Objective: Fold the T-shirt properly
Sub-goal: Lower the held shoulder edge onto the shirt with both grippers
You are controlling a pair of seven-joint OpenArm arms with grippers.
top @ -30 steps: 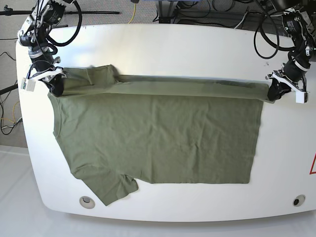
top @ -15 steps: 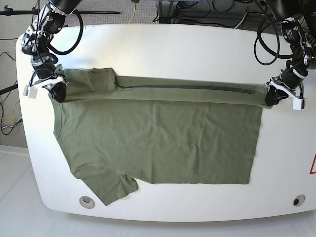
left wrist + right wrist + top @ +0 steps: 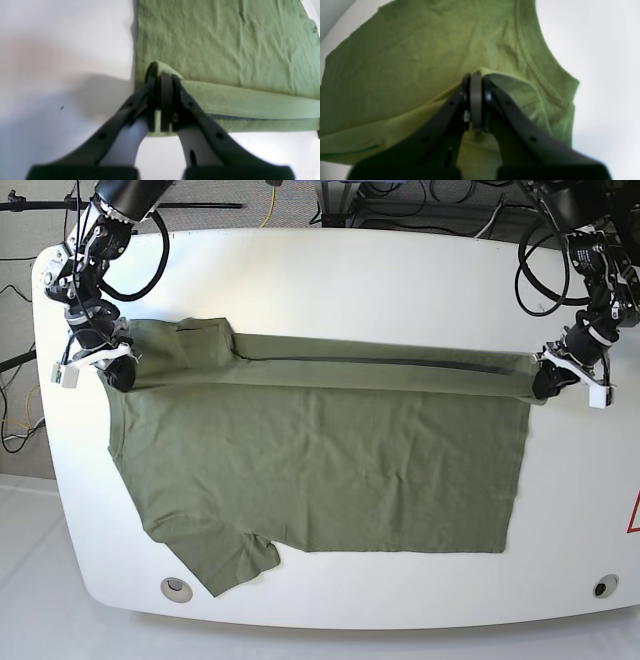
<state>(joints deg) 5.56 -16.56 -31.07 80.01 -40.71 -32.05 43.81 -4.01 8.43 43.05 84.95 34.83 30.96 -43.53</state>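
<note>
The T-shirt (image 3: 320, 460) lies flat on the white desk (image 3: 350, 280), its long axis running from one gripper to the other, collar end at the right gripper (image 3: 118, 372), hem end at the left gripper (image 3: 545, 383). Each gripper is closed tight, pinching a corner of the far long edge. That edge is lifted and stretched taut between them, probably so it can fold over evenly toward the near side.

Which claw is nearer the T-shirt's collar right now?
Right. The right claw grips the fold by the shoulder, right beside the collar. The left claw grips the T-shirt at the hem end, across the table.
</note>
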